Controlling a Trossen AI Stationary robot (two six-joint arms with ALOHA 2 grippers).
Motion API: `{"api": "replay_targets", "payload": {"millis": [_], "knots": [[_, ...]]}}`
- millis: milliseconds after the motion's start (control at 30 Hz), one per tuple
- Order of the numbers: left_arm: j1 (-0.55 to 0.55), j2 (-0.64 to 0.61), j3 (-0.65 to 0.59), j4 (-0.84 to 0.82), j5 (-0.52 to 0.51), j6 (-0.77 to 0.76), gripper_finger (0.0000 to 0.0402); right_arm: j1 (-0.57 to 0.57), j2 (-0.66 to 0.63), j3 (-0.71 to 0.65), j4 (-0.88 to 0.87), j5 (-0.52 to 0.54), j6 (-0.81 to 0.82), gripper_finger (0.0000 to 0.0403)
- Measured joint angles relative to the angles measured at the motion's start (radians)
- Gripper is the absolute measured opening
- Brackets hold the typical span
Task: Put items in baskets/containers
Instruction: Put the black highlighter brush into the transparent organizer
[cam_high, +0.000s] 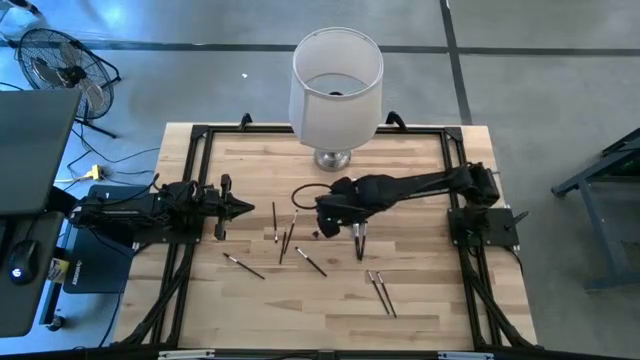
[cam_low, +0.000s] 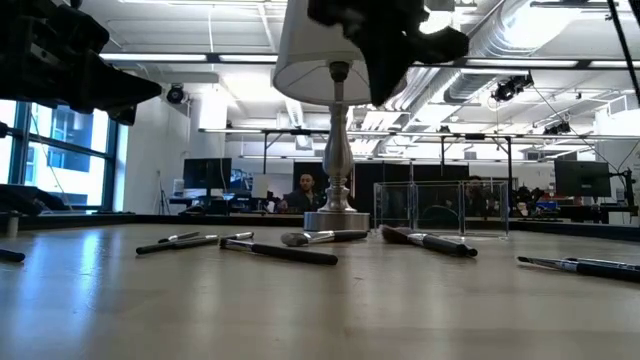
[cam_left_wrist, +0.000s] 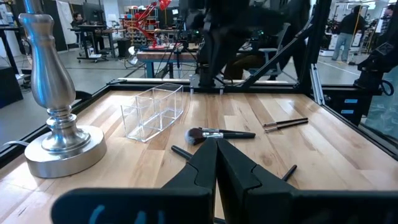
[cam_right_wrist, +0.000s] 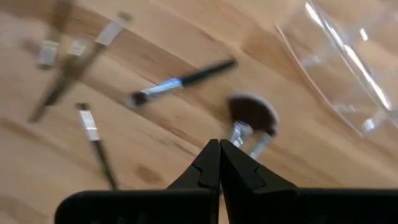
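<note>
I had the right gripper (cam_right_wrist: 219, 149) pinched together and empty, hovering above the big fluffy brush (cam_left_wrist: 214, 133), apparently to line up a pick, while the left gripper (cam_left_wrist: 216, 152), also shut and empty, waited at the table's (cam_high: 420, 300) left edge. That brush lay flat mid-table just beside the clear holder (cam_left_wrist: 152, 111). In the blurred right wrist view its long axis seemed to run along my fingers, head pointing away.
</note>
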Motion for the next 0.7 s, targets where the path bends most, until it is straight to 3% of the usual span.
{"api": "replay_targets", "payload": {"millis": [200,467,700], "knots": [[0.000,0.000,0.000,0.000,0.000,0.000,0.0001,-0.023,0.034,-0.116,0.031,-0.083,0.112,0.0022],[0.000,0.000,0.000,0.000,0.000,0.000,0.0001,-0.024,0.035,-0.318,0.234,-0.143,0.203,0.0093],[0.000,0.000,0.000,0.000,0.000,0.000,0.0001,-0.029,0.036,-0.416,0.410,-0.167,0.213,0.0137]]}}
